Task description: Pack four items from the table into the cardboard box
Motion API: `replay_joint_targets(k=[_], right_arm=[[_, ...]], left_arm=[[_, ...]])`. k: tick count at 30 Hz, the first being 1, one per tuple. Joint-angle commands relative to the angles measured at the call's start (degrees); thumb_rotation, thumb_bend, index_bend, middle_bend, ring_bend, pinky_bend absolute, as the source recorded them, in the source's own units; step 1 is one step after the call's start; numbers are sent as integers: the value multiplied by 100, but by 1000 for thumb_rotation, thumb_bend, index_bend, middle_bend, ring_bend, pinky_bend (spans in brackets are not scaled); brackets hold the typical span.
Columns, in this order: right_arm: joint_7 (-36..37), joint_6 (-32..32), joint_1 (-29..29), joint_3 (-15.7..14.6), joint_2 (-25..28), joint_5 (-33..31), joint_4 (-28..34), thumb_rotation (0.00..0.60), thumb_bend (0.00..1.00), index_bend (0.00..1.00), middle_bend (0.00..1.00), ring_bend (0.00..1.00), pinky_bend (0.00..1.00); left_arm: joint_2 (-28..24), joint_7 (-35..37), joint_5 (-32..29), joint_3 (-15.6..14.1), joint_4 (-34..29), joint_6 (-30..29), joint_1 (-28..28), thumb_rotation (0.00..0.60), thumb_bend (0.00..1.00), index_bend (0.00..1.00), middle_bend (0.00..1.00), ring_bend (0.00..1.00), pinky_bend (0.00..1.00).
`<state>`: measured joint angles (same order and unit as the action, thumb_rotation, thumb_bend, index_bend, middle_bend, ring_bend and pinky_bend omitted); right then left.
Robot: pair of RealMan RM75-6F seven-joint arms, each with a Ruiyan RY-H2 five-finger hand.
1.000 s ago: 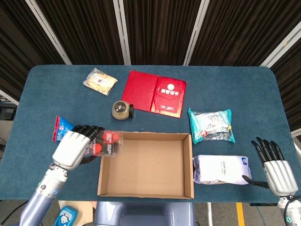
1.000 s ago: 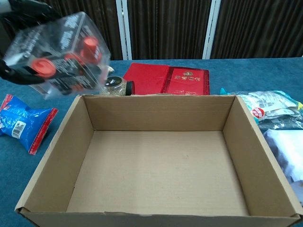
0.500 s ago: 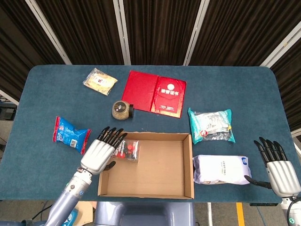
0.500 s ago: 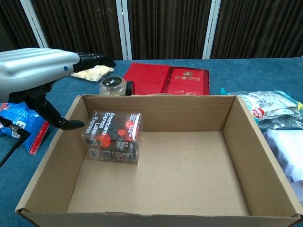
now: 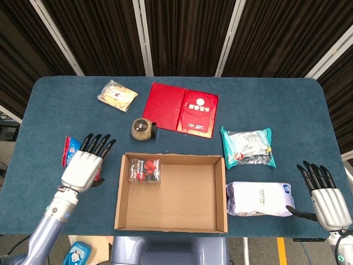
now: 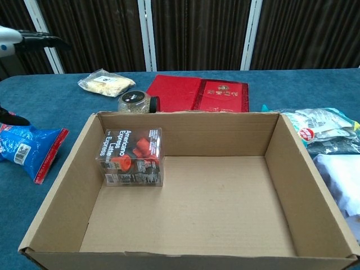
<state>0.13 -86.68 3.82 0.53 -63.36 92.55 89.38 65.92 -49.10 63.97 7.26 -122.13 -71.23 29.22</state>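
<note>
Silver, spread and empty, the left hand (image 5: 83,167) hovers over the blue snack packet (image 5: 74,152) on the counter (image 5: 287,105). The right hand (image 5: 329,203) is likewise open beside the white pouch (image 5: 257,198). One clear capsule box (image 5: 144,170) sits inside the cardboard box (image 5: 171,224). For the next pick, closing squarely around the packet's middle should keep it from slipping.

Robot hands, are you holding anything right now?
No. The left hand is open above the blue packet; the right hand is open beside the white bag.

The clear capsule box (image 6: 134,156) reads "Americano Express Latte Express".
</note>
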Motion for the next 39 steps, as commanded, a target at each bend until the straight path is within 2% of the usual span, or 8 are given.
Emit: replay_joint_targets(k=[1, 5, 10, 19, 28, 32, 39], right_arm=[[-12, 4, 1, 1, -4, -5, 0, 600, 29, 0, 0, 0, 0], [-36, 5, 0, 3, -11, -11, 6, 600, 30, 0, 0, 0, 0], [-86, 9, 5, -5, -23, 10, 21, 600, 29, 0, 0, 0, 0], [-103, 19, 6, 1, -30, -12, 34, 600, 30, 0, 0, 0, 0], [-11, 7, -11, 12, 4, -57, 30, 600, 29, 0, 0, 0, 0], [29, 13, -16, 11, 21, -73, 34, 600, 29, 0, 0, 0, 0], [7, 33, -8, 1, 23, -57, 53, 600, 30, 0, 0, 0, 0]], left_arm=[[-571, 294, 48, -125, 320, 106, -130, 600, 0, 61, 0, 0, 53], [-933, 638, 149, -304, 822, 295, -230, 600, 0, 63, 0, 0, 53], [-902, 963, 95, -461, 1481, 614, -248, 600, 0, 64, 0, 0, 48], [-92, 1237, -152, -580, 2770, 1222, -84, 600, 0, 66, 0, 0, 46], [702, 1149, -379, -585, 3625, 1496, 92, 600, 0, 76, 0, 1, 42], [1033, 1193, -576, -503, 3992, 1543, 138, 600, 0, 114, 0, 14, 56], [1475, 1325, -559, -357, 4449, 1516, 259, 600, 22, 153, 3, 36, 76]])
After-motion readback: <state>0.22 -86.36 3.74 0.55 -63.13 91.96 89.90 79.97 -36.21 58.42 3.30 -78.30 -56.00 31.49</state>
